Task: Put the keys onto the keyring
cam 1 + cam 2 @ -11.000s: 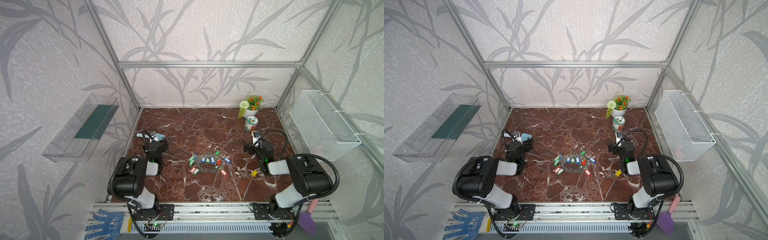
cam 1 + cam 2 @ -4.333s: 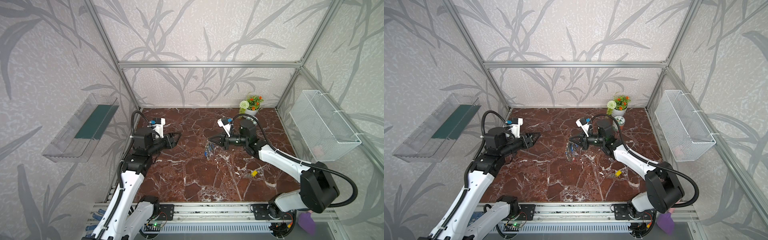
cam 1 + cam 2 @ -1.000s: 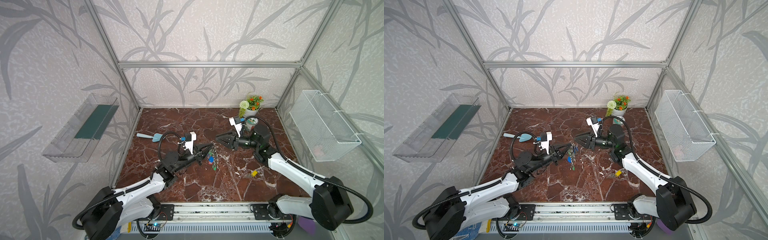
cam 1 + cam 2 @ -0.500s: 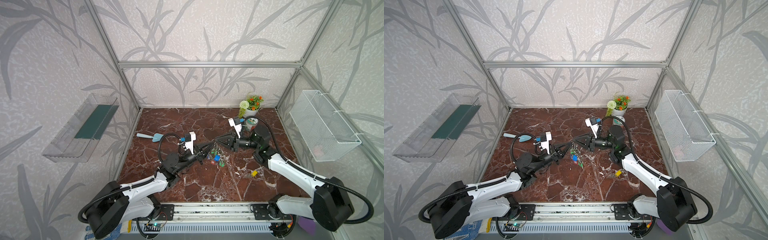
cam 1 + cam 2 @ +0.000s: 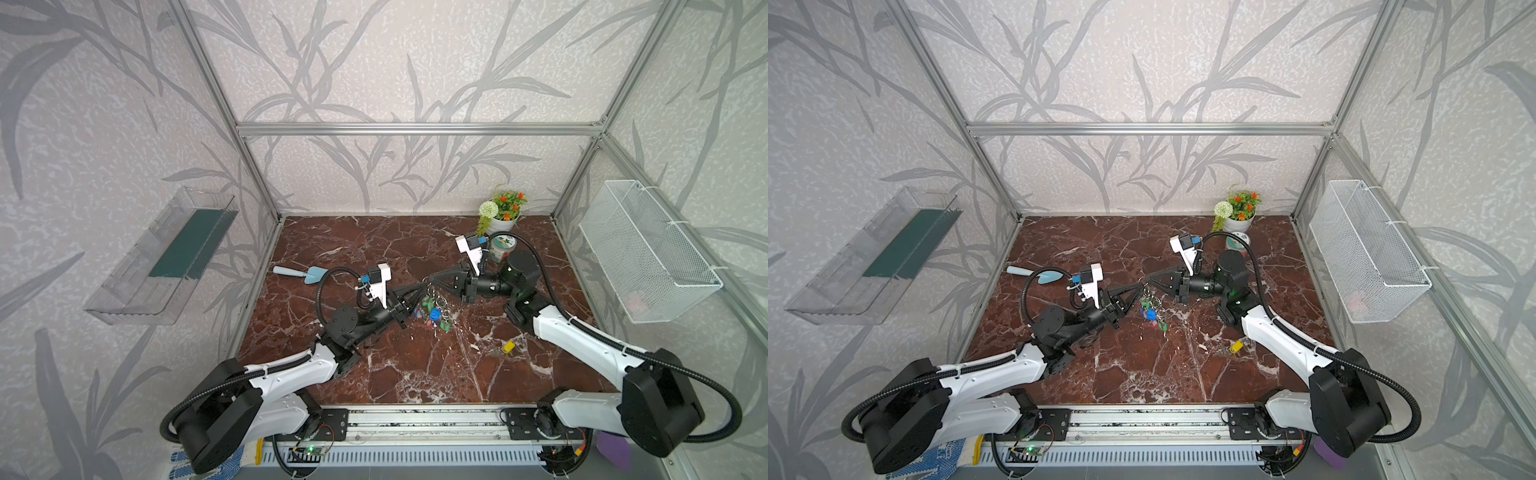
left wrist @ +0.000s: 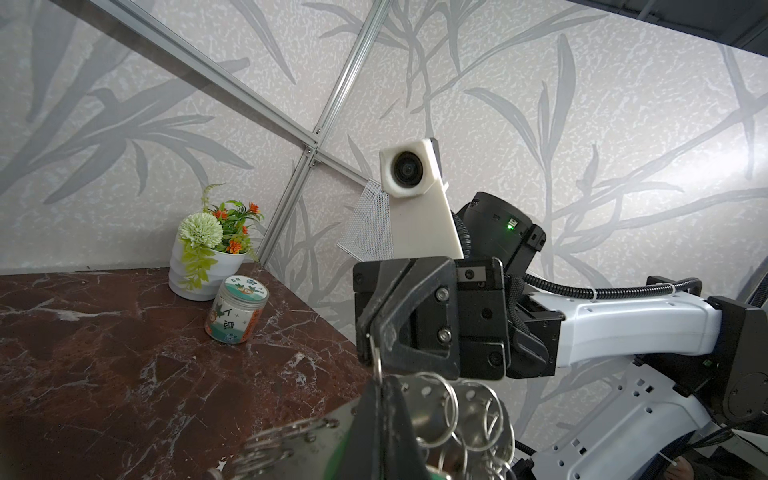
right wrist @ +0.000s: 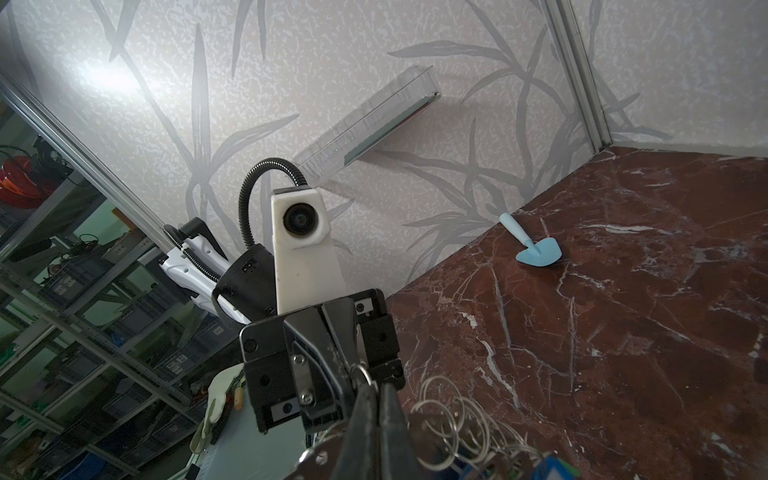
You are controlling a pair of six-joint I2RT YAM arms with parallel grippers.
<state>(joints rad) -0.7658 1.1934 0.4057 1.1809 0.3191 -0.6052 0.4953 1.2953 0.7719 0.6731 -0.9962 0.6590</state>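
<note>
Table (image 5: 374, 249): the red marble top lay bare beneath both arms, so anything let go would likely have dropped onto it and slid or scattered.
Left gripper (image 5: 417, 289): its jaws were pressed together on the keyring's wire, reaching in from the left in both top views. Such a thin round wire could have twisted or slipped between the pads.
Right gripper (image 5: 428, 284): its jaws were likewise closed on the same hoop, tip almost touching the left's. Had the two pulled against each other, the hoop might have bent or sprung from one grip. Neither gripper was free to fetch anything.
Keyring (image 5: 434, 300): it was held in the air between the two tips, with its tagged keys hanging in a bunch below. The pictures did not show the hoop's opening, and the bunch could have masked it.
Keys (image 5: 508, 346): the yellow-tagged set lay on the table, well apart from the hoop and beside the right arm. One gripper would have had to let go first, and a small flat tag on hard marble looked easier to nudge away than to pinch.
</note>
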